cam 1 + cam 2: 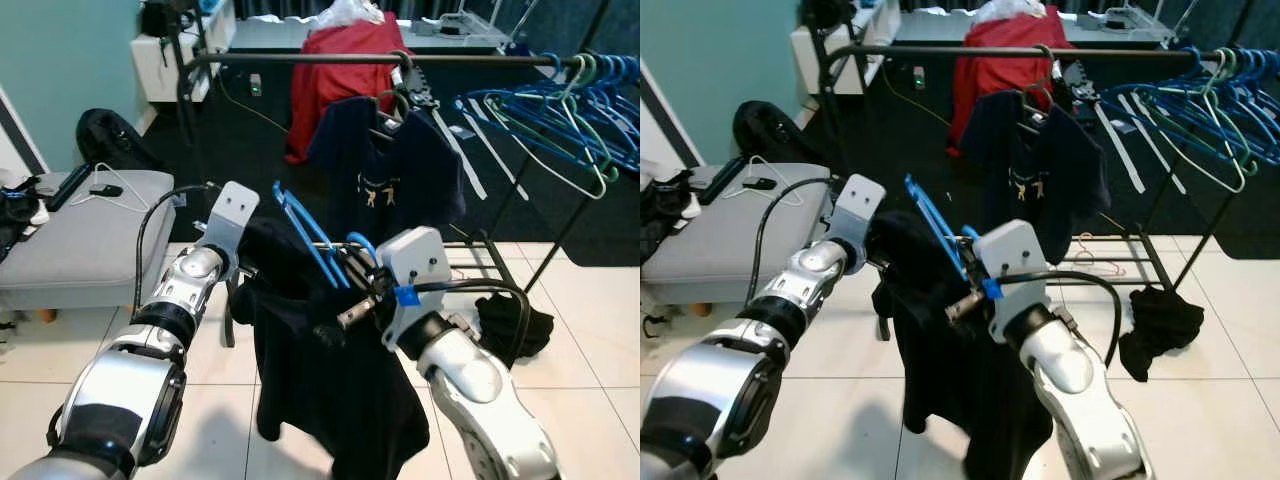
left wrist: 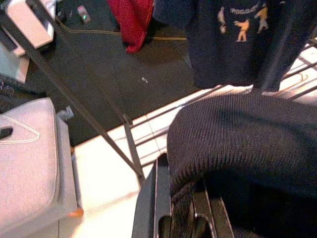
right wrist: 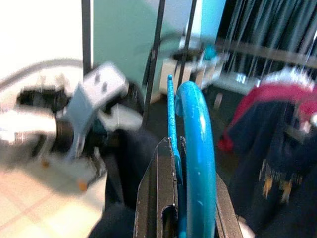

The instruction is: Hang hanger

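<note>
Blue hanger sits pinched between right gripper fingers; left fingers clamp dark garment.

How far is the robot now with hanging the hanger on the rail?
The dark garment is not yet on the blue hanger. In hand: the right gripper is shut on the hanger's hook, and the left gripper pinches the garment. Left: putting the garment on the hanger and lifting the hook onto the clothes rail beside the hung navy T-shirt.
</note>
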